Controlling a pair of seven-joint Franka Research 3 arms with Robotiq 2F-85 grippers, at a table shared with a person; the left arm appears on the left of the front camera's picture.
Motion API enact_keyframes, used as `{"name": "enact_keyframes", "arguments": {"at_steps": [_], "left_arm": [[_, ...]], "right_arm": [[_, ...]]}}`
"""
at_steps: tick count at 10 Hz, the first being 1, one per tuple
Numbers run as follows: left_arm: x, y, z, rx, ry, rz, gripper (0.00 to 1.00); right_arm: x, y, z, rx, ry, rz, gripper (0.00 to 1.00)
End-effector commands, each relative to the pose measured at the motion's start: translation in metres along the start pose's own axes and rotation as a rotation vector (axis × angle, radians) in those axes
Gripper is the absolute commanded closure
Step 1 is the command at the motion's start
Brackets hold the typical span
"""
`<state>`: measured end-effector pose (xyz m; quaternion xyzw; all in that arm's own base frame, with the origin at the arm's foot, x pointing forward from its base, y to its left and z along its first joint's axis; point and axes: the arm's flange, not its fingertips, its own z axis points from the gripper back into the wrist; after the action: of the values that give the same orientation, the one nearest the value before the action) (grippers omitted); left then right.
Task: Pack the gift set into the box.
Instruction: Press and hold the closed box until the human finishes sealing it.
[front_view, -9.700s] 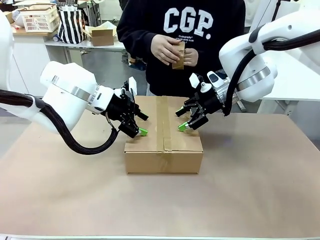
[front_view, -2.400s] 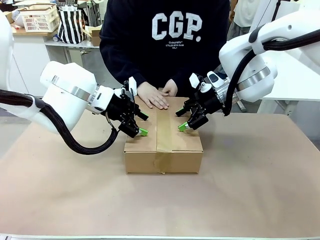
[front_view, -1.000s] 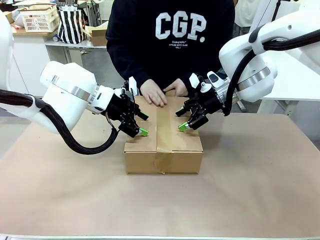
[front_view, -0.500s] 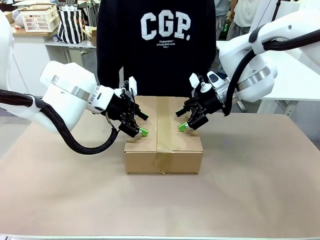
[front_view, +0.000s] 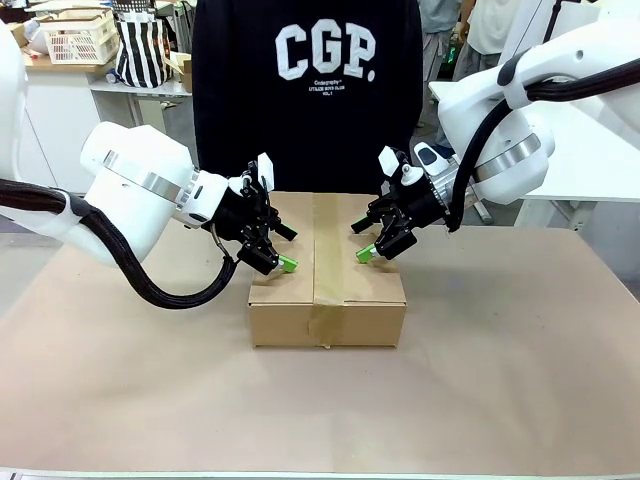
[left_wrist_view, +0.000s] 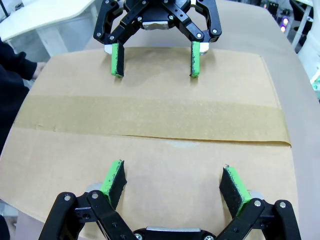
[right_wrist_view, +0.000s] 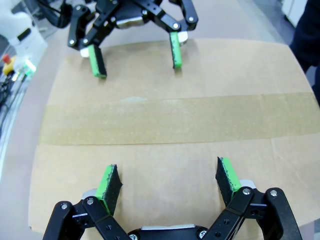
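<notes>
Tape (front_view: 326, 255) ran along the closed box (front_view: 327, 300) seam; left gripper (front_view: 276, 250) and right gripper (front_view: 369, 243) hovered over its top, jaws spread wide, holding nothing

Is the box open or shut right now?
Shut. The box has its flaps down flat, with a tape strip along the centre seam.

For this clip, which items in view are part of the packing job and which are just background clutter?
Part of the job:
- box, closed, tape strip along its seam
- left gripper and right gripper, both open above the box

Just lying about:
- white basket
- striped bag
- small carton
</notes>
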<state>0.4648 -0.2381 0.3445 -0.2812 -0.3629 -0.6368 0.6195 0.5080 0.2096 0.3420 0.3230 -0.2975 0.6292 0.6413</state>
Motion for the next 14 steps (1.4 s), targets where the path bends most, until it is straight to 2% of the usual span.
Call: {"name": "enact_keyframes", "arguments": {"at_steps": [1, 6, 7, 9, 10, 11, 12, 13, 14], "left_arm": [[-0.004, -0.003, -0.001, 0.001, 0.008, -0.01, 0.0], [0.0, 0.0, 0.0, 0.0, 0.0, 0.0, 0.0], [0.006, -0.011, 0.019, -0.028, 0.001, 0.08, 0.0], [0.037, -0.05, 0.081, -0.039, -0.037, 0.233, 0.0], [0.049, -0.072, 0.11, -0.051, -0.038, 0.363, 0.0], [0.055, -0.091, 0.134, -0.091, -0.076, 0.447, 0.0], [0.054, -0.11, 0.159, -0.134, -0.147, 0.538, 0.0], [0.049, -0.124, 0.182, -0.08, -0.205, 0.616, 0.0], [0.044, -0.141, 0.203, -0.095, -0.303, 0.629, 0.0]], "right_arm": [[-0.001, 0.001, -0.001, -0.001, 0.0, 0.007, 0.0], [0.0, 0.0, 0.0, 0.0, 0.0, 0.0, 0.0], [0.006, 0.011, 0.012, 0.02, 0.007, -0.057, 0.0], [0.031, 0.066, 0.076, 0.141, -0.073, -0.22, 0.0], [0.031, 0.091, 0.107, 0.174, -0.084, -0.385, 0.0], [0.028, 0.113, 0.13, 0.208, -0.117, -0.494, 0.0], [0.015, 0.134, 0.157, 0.175, -0.152, -0.602, 0.0], [-0.002, 0.151, 0.183, 0.231, -0.199, -0.636, 0.0], [-0.024, 0.166, 0.209, 0.332, -0.238, -0.646, 0.0]]}}
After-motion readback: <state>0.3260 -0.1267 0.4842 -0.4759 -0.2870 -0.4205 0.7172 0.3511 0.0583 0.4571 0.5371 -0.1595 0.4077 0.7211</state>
